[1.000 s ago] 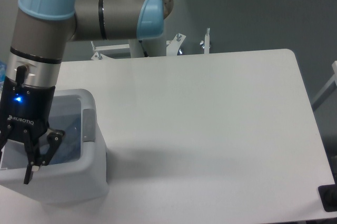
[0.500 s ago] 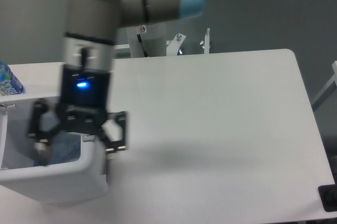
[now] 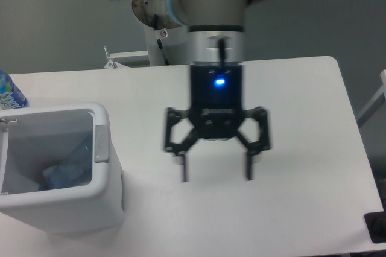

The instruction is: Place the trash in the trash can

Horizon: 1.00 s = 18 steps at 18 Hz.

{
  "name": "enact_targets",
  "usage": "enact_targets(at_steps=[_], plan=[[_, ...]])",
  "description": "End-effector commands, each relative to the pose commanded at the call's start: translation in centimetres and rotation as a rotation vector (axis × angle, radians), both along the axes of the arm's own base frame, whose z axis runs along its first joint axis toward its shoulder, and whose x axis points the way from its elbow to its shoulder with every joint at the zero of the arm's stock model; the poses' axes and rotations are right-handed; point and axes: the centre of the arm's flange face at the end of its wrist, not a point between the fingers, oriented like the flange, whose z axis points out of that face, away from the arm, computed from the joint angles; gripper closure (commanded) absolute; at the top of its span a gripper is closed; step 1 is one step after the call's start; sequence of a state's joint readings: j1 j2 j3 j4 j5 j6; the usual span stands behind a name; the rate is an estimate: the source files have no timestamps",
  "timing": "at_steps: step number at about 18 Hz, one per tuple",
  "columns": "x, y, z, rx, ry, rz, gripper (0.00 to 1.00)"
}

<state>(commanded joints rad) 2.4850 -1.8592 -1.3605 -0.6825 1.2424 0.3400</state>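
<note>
1. Gripper [image 3: 215, 175] hangs over the middle of the table [image 3: 313, 148], its two fingers spread wide with nothing between them, well apart from the trash can [image 3: 107, 203].
2. Trash can stands at the near left corner of the table, a white rectangular bin with a thick rim and a grey oblong panel on the side facing the gripper.
3. Trash sits inside the bin: a clear flattened plastic bottle [image 3: 67, 169] leans against the inner wall. A pale patch low on the left may be the white wrapper, though the view into the bin is too dim to be sure.
4. Long axis of that bottle runs on a slant, from the bin floor at the lower left up toward the right-hand wall near the panel. Which end carries the cap I cannot tell.
5. Handling, as a judgement: crushed thin plastic like this should be very light and springy, slick on its flat faces and apt to buckle or slip under a pinch. A hold across the narrow width near mid-length would suit it best.
6. A blue-labelled bottle [image 3: 9, 93] stands at the left edge behind the bin; it is not part of the trash.
7. With the trash in the bin, the task looks done or nearly so.
</note>
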Motion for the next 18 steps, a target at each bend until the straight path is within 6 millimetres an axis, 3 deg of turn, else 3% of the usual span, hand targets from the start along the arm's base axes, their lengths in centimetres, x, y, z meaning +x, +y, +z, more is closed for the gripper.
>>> enact_targets(at_steps=[3, 10, 14, 18], plan=[[-1.4, -1.9, -1.4, -0.171, 0.104, -0.053, 0.00], [-3.5, -7.9, -0.6, -0.518, 0.210, -0.220, 0.00], [-3.7, -9.5, -0.9, -0.717, 0.263, -0.394, 0.00], [-4.3, -11.0, -0.7, -0.797, 0.249, -0.423, 0.00]])
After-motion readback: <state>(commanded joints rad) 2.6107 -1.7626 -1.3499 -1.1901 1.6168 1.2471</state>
